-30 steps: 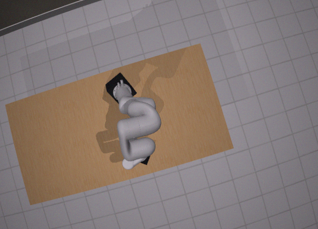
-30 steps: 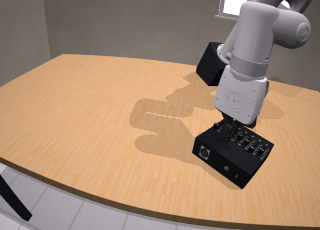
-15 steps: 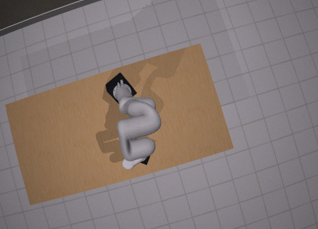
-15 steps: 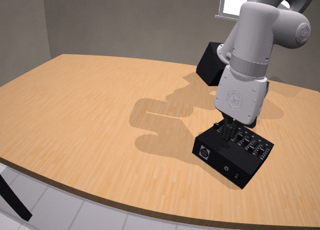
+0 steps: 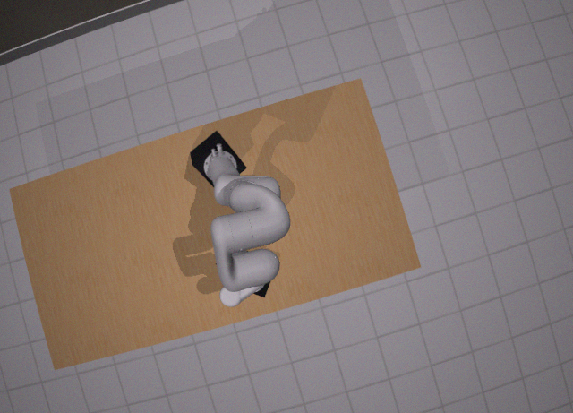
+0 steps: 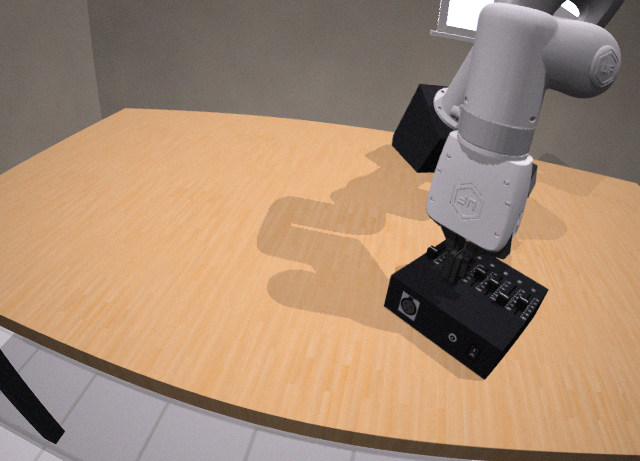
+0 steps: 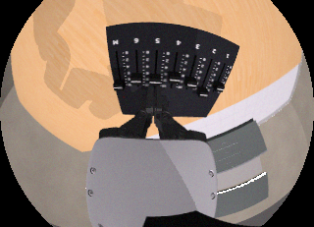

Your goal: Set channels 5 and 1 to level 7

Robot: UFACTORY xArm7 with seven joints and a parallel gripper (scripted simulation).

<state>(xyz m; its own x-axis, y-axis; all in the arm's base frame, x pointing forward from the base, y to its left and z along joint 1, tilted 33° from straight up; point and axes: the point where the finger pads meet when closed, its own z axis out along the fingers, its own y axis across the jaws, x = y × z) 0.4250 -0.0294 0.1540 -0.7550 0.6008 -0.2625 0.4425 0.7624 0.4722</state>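
Note:
The lighting desk (image 6: pixel 444 319) (image 7: pixel 176 104) is a black box with a row of several faders, standing on the table near its front edge. In the top view the arm hides it, apart from one corner (image 5: pixel 263 289). My gripper (image 6: pixel 454 274) (image 7: pixel 154 93) is shut, with nothing between the fingers. It points down onto the desk's top, and its tips are among the faders, at the third slot from the left in the wrist view. One fader cap (image 6: pixel 431 252) stands left of the fingers and several others (image 6: pixel 491 283) stand right of them. I cannot read the fader levels.
The wooden table (image 6: pixel 155 213) (image 5: pixel 92 242) carries the arm's black base block (image 6: pixel 416 130) (image 5: pixel 201 155) behind the desk. The arm folds over the desk from above. The table's front edge is close to the desk.

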